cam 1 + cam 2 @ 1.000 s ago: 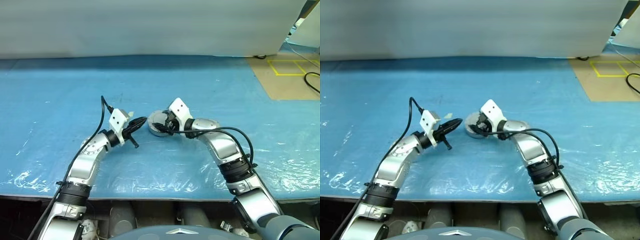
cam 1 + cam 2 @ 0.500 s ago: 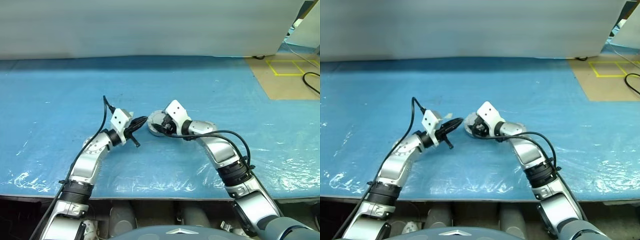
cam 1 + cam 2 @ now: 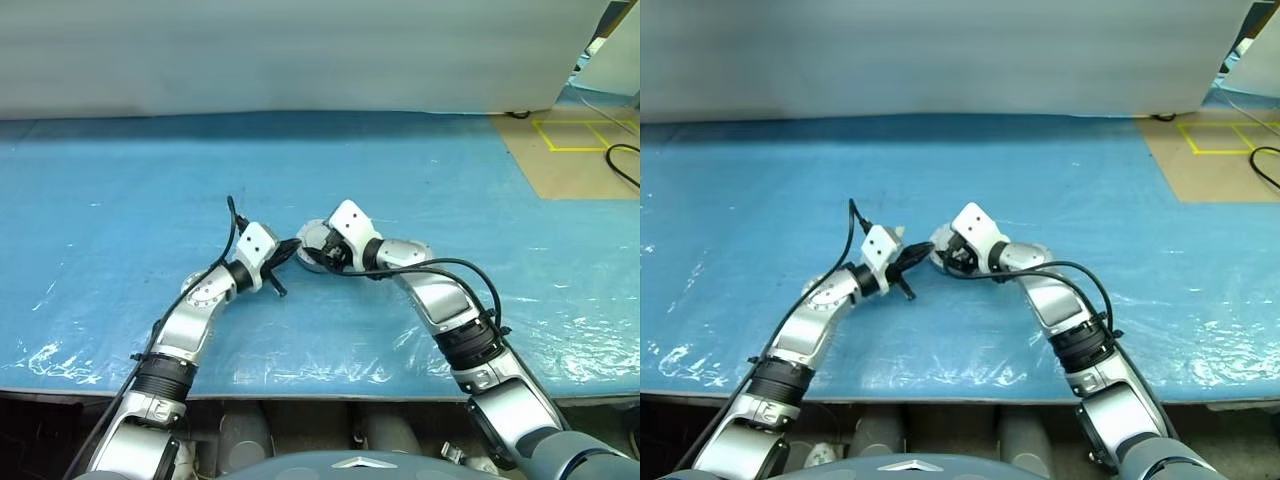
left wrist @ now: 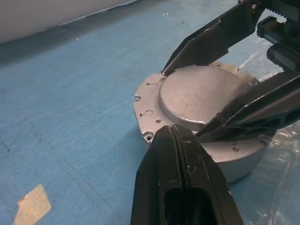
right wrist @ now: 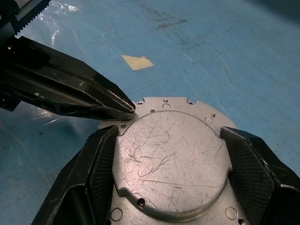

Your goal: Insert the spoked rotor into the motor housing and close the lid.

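Right wrist view: lid (image 5: 171,161) down flat on motor housing (image 4: 234,161), plain scratched outer face up, flange holes visible round the rim. No copper windings or pale segments on show, so reads as closed. Spoked rotor out of sight; presumably inside, cannot confirm.

Housing sits on blue table cover (image 3: 120,200), near mid-table, between the two arms.

Right gripper (image 5: 171,154) straddles the lid's raised disc, one finger (image 5: 101,164) on each side, at or very near its edge. Spread wide round it; actual clamping cannot be told from this.

Left gripper (image 4: 174,133) pinched shut on nothing, tip right at the flange edge on the side facing the left arm. Contact looks likely, not certain. Same tip seen from the right wrist camera, just beside a corner hole.

Scrap of tan tape (image 5: 137,62) on the cover near the housing, apart from it.

Judgement: insert and close look done, or nearly. Possibly left: pressing the lid fully home, checking seating, then backing both arms off. Risk: nudging the housing sideways with that closed tip.
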`<state>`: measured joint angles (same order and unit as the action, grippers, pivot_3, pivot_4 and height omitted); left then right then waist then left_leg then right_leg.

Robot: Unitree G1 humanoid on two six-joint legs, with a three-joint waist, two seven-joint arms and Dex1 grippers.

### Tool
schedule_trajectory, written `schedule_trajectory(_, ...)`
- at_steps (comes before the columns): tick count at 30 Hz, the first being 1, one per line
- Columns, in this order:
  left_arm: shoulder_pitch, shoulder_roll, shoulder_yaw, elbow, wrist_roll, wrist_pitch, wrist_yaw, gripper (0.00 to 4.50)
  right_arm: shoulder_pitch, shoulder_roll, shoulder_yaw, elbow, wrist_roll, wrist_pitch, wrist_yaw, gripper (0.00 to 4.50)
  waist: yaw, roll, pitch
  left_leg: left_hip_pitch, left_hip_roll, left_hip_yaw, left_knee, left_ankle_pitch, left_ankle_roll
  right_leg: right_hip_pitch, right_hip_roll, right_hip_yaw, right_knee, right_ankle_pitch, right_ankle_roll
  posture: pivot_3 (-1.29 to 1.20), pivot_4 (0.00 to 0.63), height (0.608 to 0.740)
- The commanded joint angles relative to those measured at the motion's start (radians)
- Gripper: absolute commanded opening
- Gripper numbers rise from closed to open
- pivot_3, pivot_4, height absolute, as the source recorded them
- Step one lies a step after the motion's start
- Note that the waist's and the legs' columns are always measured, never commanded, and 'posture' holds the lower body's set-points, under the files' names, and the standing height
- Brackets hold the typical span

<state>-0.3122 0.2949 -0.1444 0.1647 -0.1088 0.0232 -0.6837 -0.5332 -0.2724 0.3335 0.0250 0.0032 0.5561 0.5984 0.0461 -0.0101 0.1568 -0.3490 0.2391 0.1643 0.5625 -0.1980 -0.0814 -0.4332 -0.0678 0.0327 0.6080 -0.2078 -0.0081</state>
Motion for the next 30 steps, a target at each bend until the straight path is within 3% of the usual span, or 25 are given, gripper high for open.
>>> schedule_trajectory(1, 0.006, 0.016, -0.019, -0.023, 0.003, 0.044, -0.024, 0.0, 0.011, -0.017, -0.01, 0.046, -0.005, 0.048, 0.005, 3.12, 0.0, 0.0, 0.0, 0.0, 0.0, 0.0, 0.0, 0.0, 0.0, 0.0, 0.0, 0.0, 0.0, 0.0, 0.0, 0.0, 0.15, 0.74)
schedule_trajectory(8, 0.0, 0.025, -0.012, -0.015, 0.01, 0.059, -0.014, 0.0, 0.003, -0.003, -0.032, 0.028, 0.029, 0.073, 0.019, 3.12, 0.001, 0.0, 0.0, 0.0, 0.0, 0.0, 0.0, 0.0, 0.0, 0.0, -0.001, 0.0, 0.0, 0.0, 0.0, 0.0, 0.15, 0.74)
schedule_trajectory(12, -0.004, 0.022, -0.013, -0.011, 0.011, 0.056, -0.011, 0.0, 0.012, -0.007, -0.041, 0.008, 0.058, 0.063, 0.05, 4.44, 0.002, 0.0, 0.0, 0.0, 0.0, 0.0, 0.0, 0.0, 0.0, 0.0, -0.001, 0.0, 0.0, 0.0, 0.0, 0.0, 0.15, 0.74)
schedule_trajectory(23, 0.001, 0.018, -0.013, -0.017, 0.003, 0.055, -0.014, 0.0, 0.024, -0.012, -0.119, -0.009, 0.168, -0.109, 0.175, 4.48, 0.001, 0.0, 0.0, -0.003, 0.0, 0.0, -0.001, 0.0, 0.0, -0.002, 0.0, 0.0, -0.001, 0.0, 0.0, 0.0, 0.15, 0.74)
schedule_trajectory(30, 0.001, 0.018, -0.014, -0.019, 0.0, 0.054, -0.018, 0.0, -0.025, 0.049, -0.237, 0.078, 0.18, -0.179, 0.05, 4.48, 0.001, 0.0, 0.0, -0.003, 0.0, 0.0, 0.0, 0.0, 0.0, -0.003, 0.0, 0.0, -0.001, 0.0, 0.0, 0.0, 0.15, 0.74)
